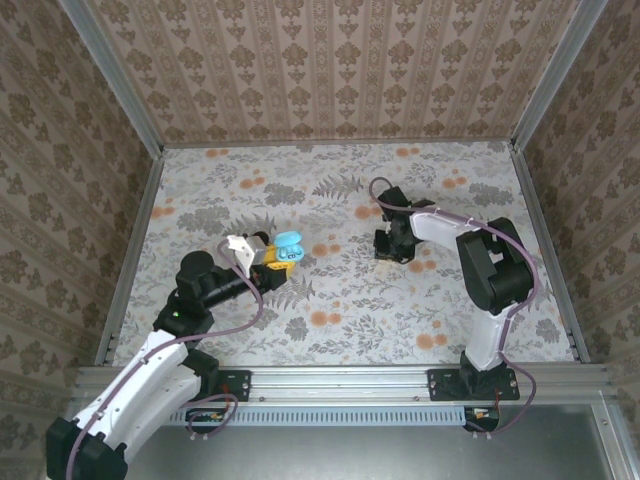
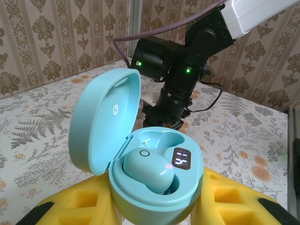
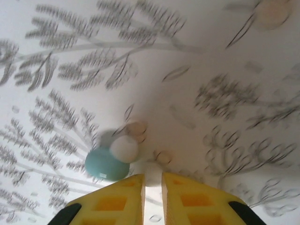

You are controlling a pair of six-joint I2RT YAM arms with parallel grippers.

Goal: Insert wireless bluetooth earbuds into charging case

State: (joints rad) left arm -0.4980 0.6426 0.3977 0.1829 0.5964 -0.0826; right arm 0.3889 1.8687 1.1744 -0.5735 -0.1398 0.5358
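Observation:
My left gripper (image 2: 157, 208) is shut on the teal charging case (image 2: 154, 192) between its yellow pads (image 2: 229, 197). The lid (image 2: 105, 122) stands open. One teal earbud (image 2: 149, 168) sits in the near slot, and the far slot (image 2: 161, 139) is bare. From above, the case (image 1: 290, 248) hangs left of centre. My right gripper (image 3: 152, 180) points down at the table (image 3: 197, 56), its jaws a narrow slit apart. Another teal earbud (image 3: 107, 161) with a white tip lies on the table just left of those fingertips, outside the jaws. A pale round blur sits at the slit's mouth; I cannot tell what it is.
The right arm (image 1: 440, 235) bends over the table's right half, with its gripper (image 1: 386, 255) low on the flowered cloth (image 1: 330, 330). Patterned walls (image 1: 330, 70) and metal rails close the table in on three sides.

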